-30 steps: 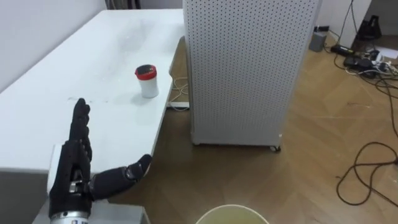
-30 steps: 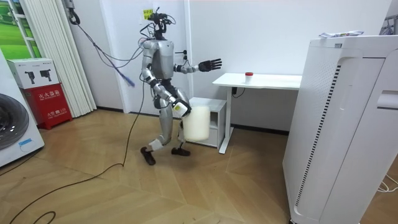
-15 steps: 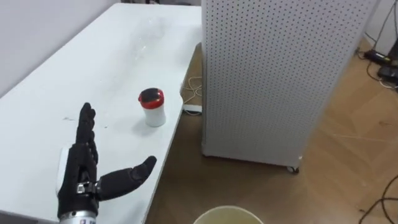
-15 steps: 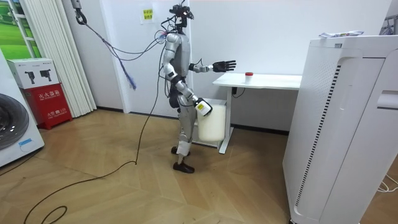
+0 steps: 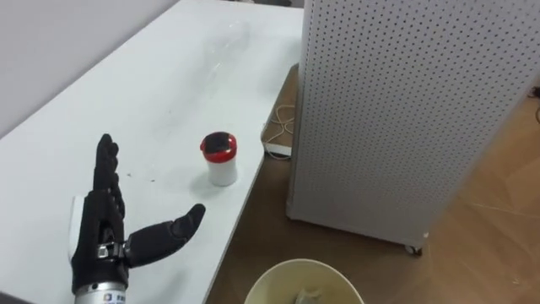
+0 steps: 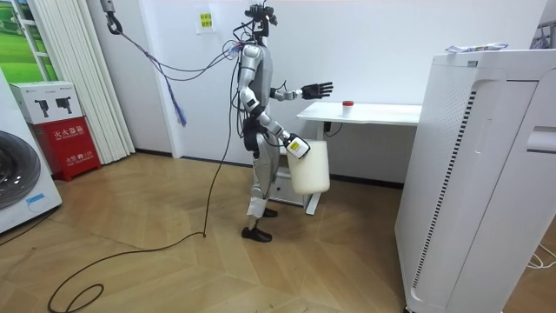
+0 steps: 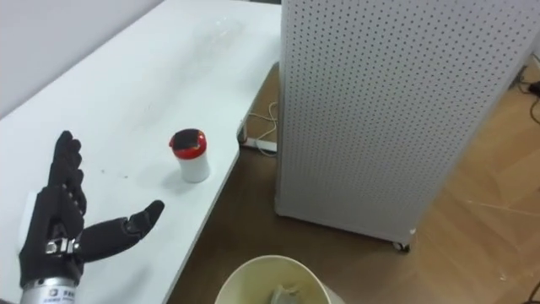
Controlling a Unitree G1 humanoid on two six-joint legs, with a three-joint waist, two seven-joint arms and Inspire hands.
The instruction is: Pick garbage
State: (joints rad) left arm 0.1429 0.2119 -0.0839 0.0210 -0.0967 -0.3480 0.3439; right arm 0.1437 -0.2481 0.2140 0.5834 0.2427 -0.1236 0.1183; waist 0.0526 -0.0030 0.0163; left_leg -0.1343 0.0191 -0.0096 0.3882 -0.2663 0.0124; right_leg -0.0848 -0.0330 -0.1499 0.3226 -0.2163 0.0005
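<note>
Upright red-lidded white cup (image 5: pixel 220 158) near table edge (image 5: pixel 245 186)

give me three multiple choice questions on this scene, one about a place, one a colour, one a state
1. Where does the small cup stand?
A) on a shelf
B) on the white table, near its edge
C) on a chair

2. What colour is the cup's lid?
A) red
B) blue
C) green

3. How is the left hand?
A) shut on the cup
B) open, holding nothing
C) curled into a fist

Answers:
1 B: the cup stands upright on the table top, close to the edge that faces the floor.
2 A: the lid is red on a white cup.
3 B: the hand hovers over the table with straight fingers, short of the cup and apart from it.
</note>
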